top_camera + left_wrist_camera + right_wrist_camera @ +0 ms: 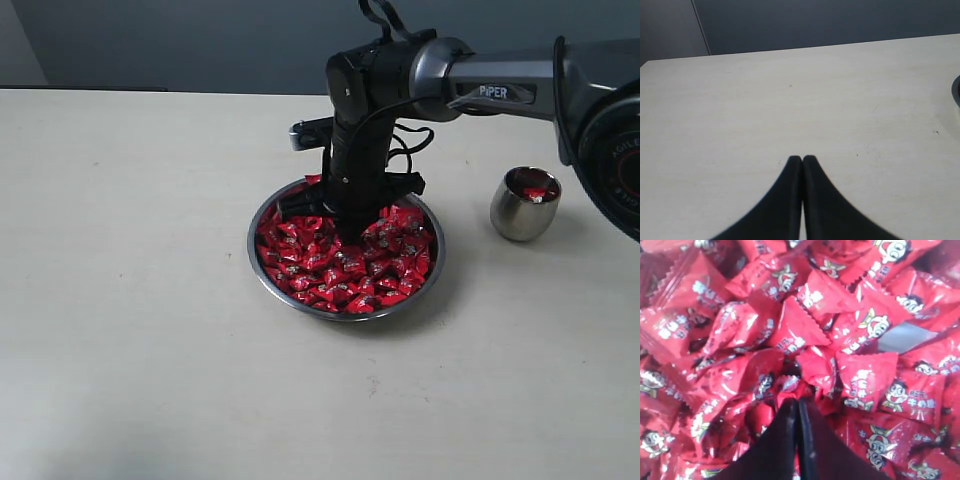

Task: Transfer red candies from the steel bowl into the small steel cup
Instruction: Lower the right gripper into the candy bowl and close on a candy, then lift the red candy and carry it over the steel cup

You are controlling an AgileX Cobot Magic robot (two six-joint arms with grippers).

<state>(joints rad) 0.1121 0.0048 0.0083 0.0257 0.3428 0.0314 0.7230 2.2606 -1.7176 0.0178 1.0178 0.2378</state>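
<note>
The steel bowl [251, 243] sits mid-table, heaped with red candies [345, 272]. My right gripper [347, 214] points straight down into the far part of the heap. In the right wrist view this gripper [798, 400] is shut, its black tips pinching the crumpled edge of one red candy [790, 388], with more red candies [867, 327] all around. The small steel cup [521, 212] stands upright to the right of the bowl and holds a red candy [538, 193]. My left gripper [802, 159] is shut and empty over bare table.
A bare patch of the bowl's steel floor [902, 337] shows between wrappers. The right arm's silver link [500, 85] reaches in from the right, above the cup. A dark curved edge [956, 92] shows at the border of the left wrist view.
</note>
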